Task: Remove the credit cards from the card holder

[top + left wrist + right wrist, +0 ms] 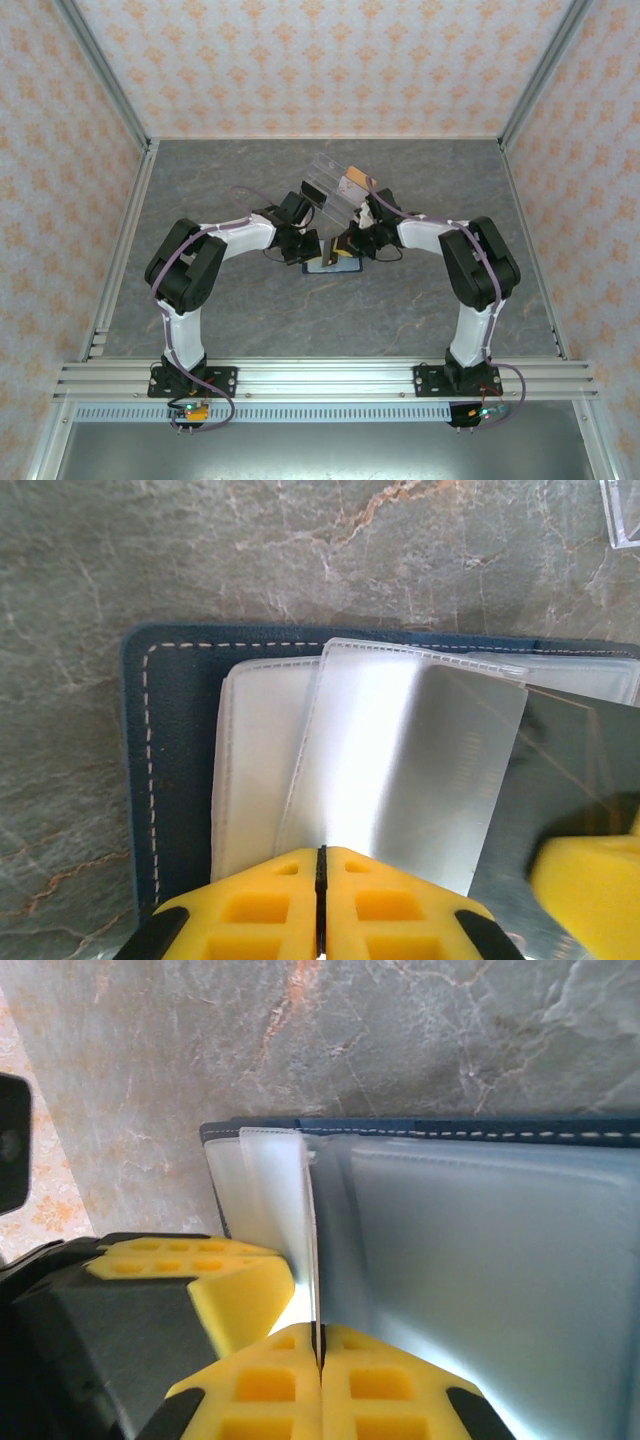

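The left end effector [320, 885] is closed on a holder [170, 780] pocket [400, 760], probably steadying the holder; the right end effector [320, 1360] pinches the adjacent leaf [310, 1230], probably to spread it.

Your left arm [190, 268] and right arm [478, 262] show white links, black joints, purplish cables [235, 222] and black bases [190, 380], while the left gripper [320, 852] and right gripper [318, 1330] carry yellow pads [260, 910], possibly foam.
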You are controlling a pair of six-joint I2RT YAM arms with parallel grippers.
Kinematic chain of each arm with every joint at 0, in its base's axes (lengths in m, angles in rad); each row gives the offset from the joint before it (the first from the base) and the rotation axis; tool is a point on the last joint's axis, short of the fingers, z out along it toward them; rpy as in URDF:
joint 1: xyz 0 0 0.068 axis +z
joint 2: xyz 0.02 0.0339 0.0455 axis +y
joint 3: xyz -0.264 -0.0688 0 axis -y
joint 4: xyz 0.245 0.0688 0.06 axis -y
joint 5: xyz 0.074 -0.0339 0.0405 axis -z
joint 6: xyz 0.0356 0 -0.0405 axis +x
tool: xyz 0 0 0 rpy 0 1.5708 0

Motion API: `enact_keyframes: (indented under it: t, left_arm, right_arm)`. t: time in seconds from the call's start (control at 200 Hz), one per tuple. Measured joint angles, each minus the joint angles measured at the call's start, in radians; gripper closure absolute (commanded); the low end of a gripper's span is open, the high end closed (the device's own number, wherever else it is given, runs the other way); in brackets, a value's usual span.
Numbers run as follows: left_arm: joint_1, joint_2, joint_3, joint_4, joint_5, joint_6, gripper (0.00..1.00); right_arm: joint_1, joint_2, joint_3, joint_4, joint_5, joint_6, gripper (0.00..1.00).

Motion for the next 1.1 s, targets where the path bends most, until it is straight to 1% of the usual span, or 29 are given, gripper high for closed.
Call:
enact_keyframes:
  t: [0.075, 0.175, 0.295, 0.36, 0.405, 0.465, 0.601, 0.731, 0.956, 1.016, 1.066, 1.096]
  left_arm:
    - [0.001, -0.007, 0.0, -0.011, -0.006, 0.016, 0.83]
    - [0.009, -0.042, -0.001, -0.049, -0.012, 0.036, 0.74]
    - [0.029, -0.125, -0.001, -0.079, -0.018, 0.052, 0.58]
    - [0.049, -0.185, -0.006, -0.077, -0.013, 0.056, 0.48]
    - [0.07, -0.233, -0.019, -0.061, -0.005, 0.053, 0.4]
    - [0.099, -0.29, -0.045, -0.028, 0.013, 0.036, 0.32]
    - [0.151, -0.362, -0.103, 0.081, 0.089, -0.005, 0.23]
    - [0.169, -0.367, -0.148, 0.202, 0.18, -0.055, 0.2]
    - [0.195, -0.367, -0.167, 0.358, 0.304, -0.138, 0.2]
    - [0.196, -0.367, -0.167, 0.393, 0.329, -0.159, 0.24]
    - [0.196, -0.365, -0.167, 0.423, 0.346, -0.178, 0.31]
    - [0.196, -0.364, -0.166, 0.44, 0.357, -0.19, 0.37]
  right_arm:
    - [-0.012, -0.032, 0.0, -0.038, 0.011, -0.034, 0.99]
    - [-0.022, -0.072, 0.0, -0.079, 0.024, -0.084, 0.99]
    - [-0.025, -0.123, 0.0, -0.113, 0.032, -0.144, 1.0]
    - [-0.025, -0.146, 0.008, -0.123, 0.028, -0.171, 1.0]
    - [-0.025, -0.156, 0.018, -0.122, 0.013, -0.185, 1.0]
    - [-0.026, -0.163, 0.039, -0.116, -0.021, -0.192, 1.0]
    - [-0.026, -0.163, 0.092, -0.064, -0.119, -0.182, 1.0]
    - [-0.026, -0.151, 0.145, 0.014, -0.214, -0.13, 1.0]
    - [-0.032, -0.115, 0.179, 0.153, -0.334, -0.026, 1.0]
    - [-0.032, -0.108, 0.182, 0.175, -0.359, -0.006, 1.0]
    - [-0.032, -0.102, 0.189, 0.183, -0.375, 0.008, 1.0]
    - [-0.032, -0.101, 0.192, 0.188, -0.38, 0.013, 1.0]
